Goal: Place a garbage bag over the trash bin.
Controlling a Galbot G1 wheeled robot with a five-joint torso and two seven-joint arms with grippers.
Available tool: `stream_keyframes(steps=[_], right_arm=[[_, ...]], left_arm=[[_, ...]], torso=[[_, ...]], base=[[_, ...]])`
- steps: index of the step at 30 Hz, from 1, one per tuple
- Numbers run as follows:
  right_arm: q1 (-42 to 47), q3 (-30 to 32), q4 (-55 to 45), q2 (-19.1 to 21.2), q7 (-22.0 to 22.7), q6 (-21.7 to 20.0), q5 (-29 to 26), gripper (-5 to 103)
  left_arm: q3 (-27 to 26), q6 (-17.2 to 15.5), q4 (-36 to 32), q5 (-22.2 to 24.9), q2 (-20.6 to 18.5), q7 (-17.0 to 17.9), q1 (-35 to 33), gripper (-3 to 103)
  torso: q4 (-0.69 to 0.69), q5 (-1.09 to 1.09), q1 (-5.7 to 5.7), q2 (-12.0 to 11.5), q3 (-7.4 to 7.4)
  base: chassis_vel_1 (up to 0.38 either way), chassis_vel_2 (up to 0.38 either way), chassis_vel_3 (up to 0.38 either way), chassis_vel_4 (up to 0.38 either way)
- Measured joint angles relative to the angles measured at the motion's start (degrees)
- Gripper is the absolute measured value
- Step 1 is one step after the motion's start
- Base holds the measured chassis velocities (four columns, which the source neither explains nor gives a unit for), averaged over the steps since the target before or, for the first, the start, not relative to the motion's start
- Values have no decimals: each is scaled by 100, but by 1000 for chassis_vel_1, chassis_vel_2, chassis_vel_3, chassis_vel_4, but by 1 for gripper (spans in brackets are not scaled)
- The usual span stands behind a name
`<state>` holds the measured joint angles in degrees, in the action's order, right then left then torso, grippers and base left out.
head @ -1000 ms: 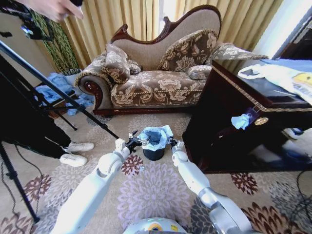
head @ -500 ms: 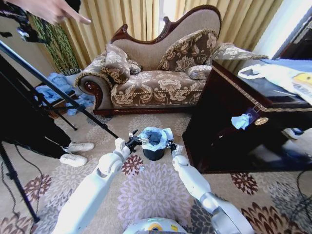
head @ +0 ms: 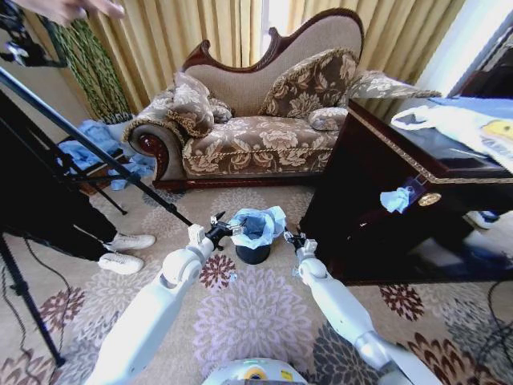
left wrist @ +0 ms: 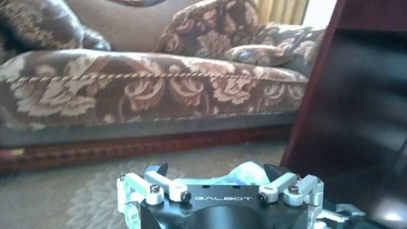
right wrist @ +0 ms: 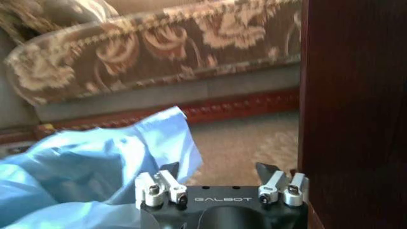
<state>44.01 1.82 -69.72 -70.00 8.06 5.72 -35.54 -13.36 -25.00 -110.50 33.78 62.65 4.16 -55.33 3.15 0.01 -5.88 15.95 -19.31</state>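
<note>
Open grippers (head: 222, 228) beside crinkly garbage bag (head: 258, 224)

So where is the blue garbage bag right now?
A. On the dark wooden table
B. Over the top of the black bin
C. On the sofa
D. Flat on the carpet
B. The pale-blue garbage bag is draped over the mouth of the black trash bin standing on the carpet, between the left gripper and the right gripper.
</note>
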Motion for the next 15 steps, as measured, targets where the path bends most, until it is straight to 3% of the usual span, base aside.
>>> stream_keyframes(steps=[5, 8, 11, 12, 15], right_arm=[[668, 132, -869, 317, -8, 92, 74, 97], [1066, 256, -1457, 462, 15, 149, 82, 100], [1780, 668, -2525, 653, 58, 63, 211, 100], [1780, 668, -2525, 653, 58, 63, 211, 100], [2657, 1181, -3602, 723, 191, -274, 558, 100]], left_arm=[[26, -55, -57, 37, -40, 113, -87, 100], [53, -102, -169, 115, -87, 319, -146, 100], [78, -148, -400, 151, -193, 835, -296, 100], [78, -148, -400, 151, -193, 835, -296, 100], [0, -315, -770, 162, -398, 1300, -559, 100]], torso=[[1, 0, 0, 0, 0], [1, 1, 0, 0, 0], [1, -1, 0, 0, 1], [1, -1, 0, 0, 1], [2, 0, 1, 0, 1]], base=[[0, 0, 0, 0], [0, 0, 0, 0], [0, 0, 0, 0], [0, 0, 0, 0], [0, 0, 0, 0]])
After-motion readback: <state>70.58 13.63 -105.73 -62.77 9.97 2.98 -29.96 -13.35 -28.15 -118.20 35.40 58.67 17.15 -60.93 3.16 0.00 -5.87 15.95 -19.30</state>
